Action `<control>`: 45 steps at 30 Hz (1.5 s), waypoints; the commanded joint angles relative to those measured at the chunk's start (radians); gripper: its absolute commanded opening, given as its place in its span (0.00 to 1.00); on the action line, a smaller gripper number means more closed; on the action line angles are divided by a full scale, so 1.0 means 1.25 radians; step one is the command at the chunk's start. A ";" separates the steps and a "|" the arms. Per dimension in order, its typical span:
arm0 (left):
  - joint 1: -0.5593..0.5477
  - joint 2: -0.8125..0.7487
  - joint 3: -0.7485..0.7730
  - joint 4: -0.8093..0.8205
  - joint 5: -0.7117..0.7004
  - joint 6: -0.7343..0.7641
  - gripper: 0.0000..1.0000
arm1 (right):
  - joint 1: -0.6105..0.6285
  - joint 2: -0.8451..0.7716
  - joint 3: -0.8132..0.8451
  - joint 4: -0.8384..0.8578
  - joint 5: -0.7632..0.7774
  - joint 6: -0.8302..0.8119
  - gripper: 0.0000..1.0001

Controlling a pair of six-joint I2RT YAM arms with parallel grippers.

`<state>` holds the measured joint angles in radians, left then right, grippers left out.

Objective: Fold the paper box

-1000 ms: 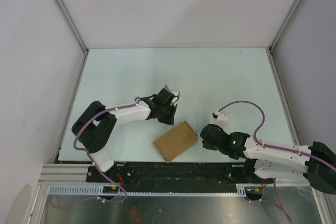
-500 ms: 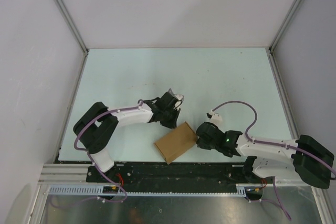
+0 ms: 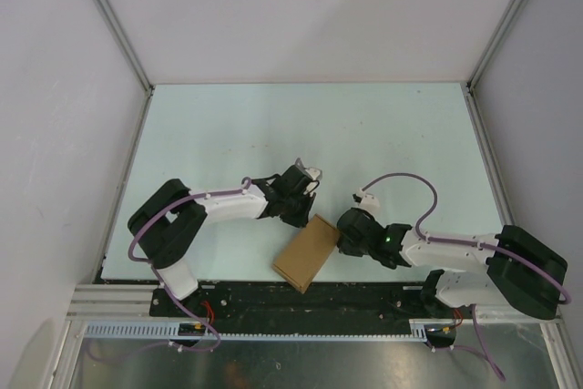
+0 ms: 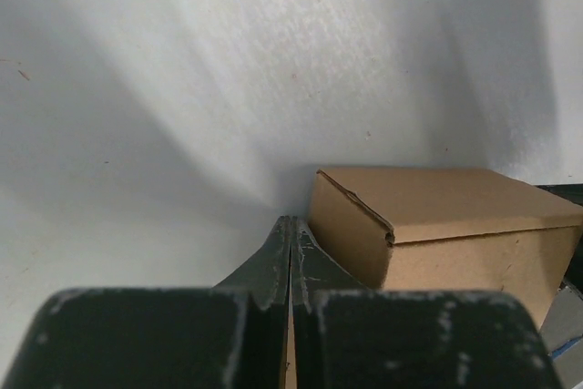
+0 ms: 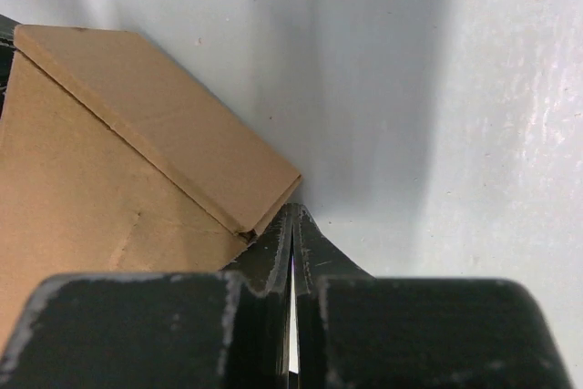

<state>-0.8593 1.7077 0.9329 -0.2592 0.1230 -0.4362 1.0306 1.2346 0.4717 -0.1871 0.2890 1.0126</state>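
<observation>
Pale table (image 3: 273, 125) fills a white-walled enclosure (image 3: 301, 6), and the box (image 3: 308, 254) sits at its near edge, about midway between the two arm bases. The box is closed into a small brown cardboard rectangle lying flat, lid side up. Its long axis runs on a diagonal, from the near-left end at the dark rail (image 3: 273, 302) along the table's near side to the far-right end pointing into the table. The two short ends face near-left and far-right.

The left gripper (image 3: 303, 213) reaches in from the left and lies low at the box's far corner. Its fingers are pressed together with nothing between them. In the left wrist view the joined tips (image 4: 290, 230) sit just left of the box's end face, close to its lower corner; I cannot tell whether they touch.

The right gripper (image 3: 341, 234) comes in from the right to the box's far-right end. Its fingers are also pressed together and hold nothing. In the right wrist view the tips (image 5: 291, 218) lie right against a lower corner of the box, which spreads away to the left.
</observation>
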 commanded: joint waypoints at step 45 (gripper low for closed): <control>0.108 -0.344 -0.268 0.018 -0.049 -0.157 0.02 | -0.055 -0.125 0.058 -0.114 -0.046 -0.143 0.00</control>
<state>-0.6407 1.3819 0.6430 -0.2512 0.0776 -0.5491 0.8360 1.1492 0.5777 -0.2581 0.1761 0.7258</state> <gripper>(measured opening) 0.029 0.009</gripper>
